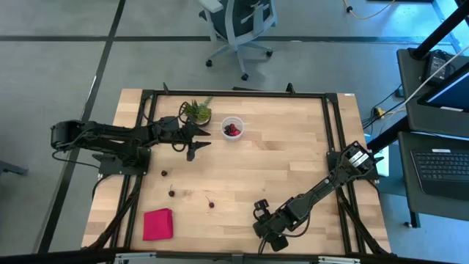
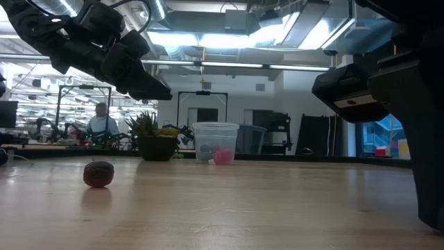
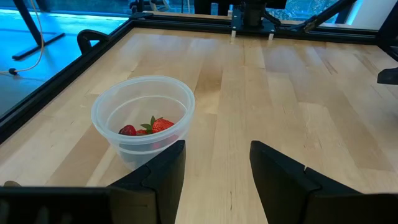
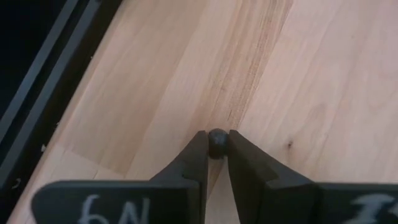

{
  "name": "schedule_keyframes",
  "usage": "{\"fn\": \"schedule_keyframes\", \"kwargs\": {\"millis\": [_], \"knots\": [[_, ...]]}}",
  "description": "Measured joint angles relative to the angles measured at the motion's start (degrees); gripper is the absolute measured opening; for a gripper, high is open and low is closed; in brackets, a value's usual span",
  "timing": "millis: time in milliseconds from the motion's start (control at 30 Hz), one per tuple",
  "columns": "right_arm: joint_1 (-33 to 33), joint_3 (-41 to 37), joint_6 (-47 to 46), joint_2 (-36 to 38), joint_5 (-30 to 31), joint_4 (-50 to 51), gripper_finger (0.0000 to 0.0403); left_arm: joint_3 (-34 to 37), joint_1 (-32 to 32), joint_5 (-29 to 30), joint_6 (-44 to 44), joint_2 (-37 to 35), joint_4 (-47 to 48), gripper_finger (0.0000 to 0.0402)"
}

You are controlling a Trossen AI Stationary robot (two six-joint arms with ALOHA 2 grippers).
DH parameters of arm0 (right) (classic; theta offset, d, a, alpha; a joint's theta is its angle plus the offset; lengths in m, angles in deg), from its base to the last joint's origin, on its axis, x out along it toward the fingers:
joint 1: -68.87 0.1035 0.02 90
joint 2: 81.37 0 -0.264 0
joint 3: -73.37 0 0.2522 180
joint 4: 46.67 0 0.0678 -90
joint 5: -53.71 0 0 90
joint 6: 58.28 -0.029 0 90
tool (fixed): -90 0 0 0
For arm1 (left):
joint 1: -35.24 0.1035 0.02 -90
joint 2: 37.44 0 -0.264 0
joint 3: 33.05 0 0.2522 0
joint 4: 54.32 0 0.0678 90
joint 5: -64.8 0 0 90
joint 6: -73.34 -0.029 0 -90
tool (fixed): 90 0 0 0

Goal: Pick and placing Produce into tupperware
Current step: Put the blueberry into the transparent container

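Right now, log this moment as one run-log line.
left tool: open, empty, beside tupperware | right tool: shut on dark fruit, near front edge | tupperware: some red produce inside | three fruits loose on table

Light wood plank desk (image 1: 278, 154) with a black frame along its edges. Far side: spiky green potted plant (image 1: 196, 111), clear tupperware (image 1: 232, 127) just beside it, red produce inside. Left-front area: three loose dark red fruits apart from one another, one (image 1: 163, 173) nearest the left rail, one (image 1: 171, 193) nearer the front, one (image 1: 211, 204) toward the middle. Flat pink-red cloth (image 1: 157, 224) at the front-left corner. Rest of the surface is bare wood.
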Motion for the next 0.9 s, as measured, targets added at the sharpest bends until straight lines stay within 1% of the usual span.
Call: {"fn": "schedule_keyframes", "kwargs": {"millis": [200, 333, 467, 567, 700, 800, 833, 900], "knots": [[0.02, 0.02, -1.53, 0.0, 1.34, 0.19, 0.005, 0.0, 0.0, 0.0, 0.0, 0.0, 0.0, 0.0173], [-0.89, 0.04, -1.34, 0.66, 5.32, 2.31, 0.005, 0.0, -0.02, 0.0, -0.01, 0.0, 0.02, 0.0173], [-3.76, 0.04, -0.41, 3.38, 9.59, 5.59, 0.005, -0.02, -0.02, 0.0, 0.0, 0.0, 0.02, 0.0173], [-6.36, 0.04, 4.46, 6.34, 13.14, 7.2, 0.005, 0.0, 0.0, 0.0, -0.02, 0.0, 0.02, 0.0173], [-10.99, 0.04, 15.35, 10.81, 19.55, 6.42, 0.005, -0.01, -0.02, 0.0, -0.04, 0.0, 0.02, 0.0173], [-15.43, 0.04, 24.4, 12.82, 27.87, 1.39, 0.0051, 0.0, -0.01, 0.0, -0.09, 0.0, 0.02, 0.0173], [-17.17, 0.04, 27.43, 13.17, 29.52, -1.2, 0.0051, -0.01, 0.0, 0.0, -0.11, 0.0, 0.02, 0.0173], [-21.04, 0.05, 32.25, 13.53, 30.17, -6.23, 0.0051, -0.02, 0.0, 0.0, -0.11, 0.0, 0.0, 0.0173]]}}
